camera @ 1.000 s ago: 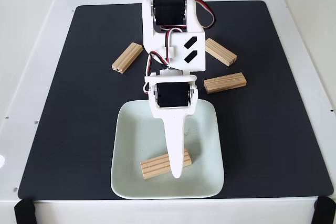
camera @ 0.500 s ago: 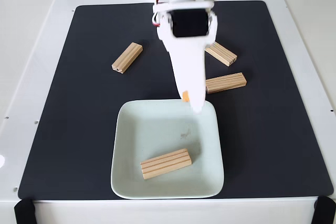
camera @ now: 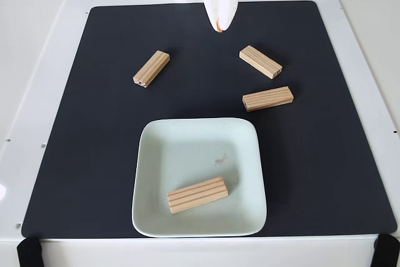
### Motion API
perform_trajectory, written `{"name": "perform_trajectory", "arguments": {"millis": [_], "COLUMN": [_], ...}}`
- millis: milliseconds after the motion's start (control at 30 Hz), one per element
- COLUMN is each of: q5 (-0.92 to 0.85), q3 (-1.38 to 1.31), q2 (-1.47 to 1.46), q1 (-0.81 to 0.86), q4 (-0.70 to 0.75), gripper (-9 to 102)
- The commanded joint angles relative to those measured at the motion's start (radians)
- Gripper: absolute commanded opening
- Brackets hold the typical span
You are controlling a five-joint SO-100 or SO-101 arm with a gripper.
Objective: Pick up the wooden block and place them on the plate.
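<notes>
Wooden blocks, four alike, small, light-tan, rectangular and grooved lengthwise, spread over a large black rectangular mat (camera: 94, 154) on a white table (camera: 37, 42). On the near middle of the mat, a pale mint-green square plate (camera: 181, 148) with rounded corners and a shallow raised rim. At the far edge, the white tapered gripper (camera: 219, 27) with an orange tip, hanging over the mat, well apart from every block; fingers closed. One block (camera: 197, 195) flat inside the plate, in its near half, slightly angled. Left of centre on the mat, a second block (camera: 151, 69), lying diagonally. To the right, a third block (camera: 260, 62), and just nearer, a fourth block (camera: 267, 99), close but apart.
</notes>
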Motion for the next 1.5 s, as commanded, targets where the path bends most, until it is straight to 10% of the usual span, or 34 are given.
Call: {"name": "perform_trajectory", "arguments": {"millis": [0,700,1167,1467], "q5": [-0.057,-0.893,-0.939,-0.897], "q3": [0.000,0.091,0.034,0.179], "q2": [0.083,0.155,-0.110,-0.156], "q1": [0.008,0.581,0.618,0.578], "q4": [0.123,0.311,0.282,0.037], "gripper": [-1,-1,-1,36]}}
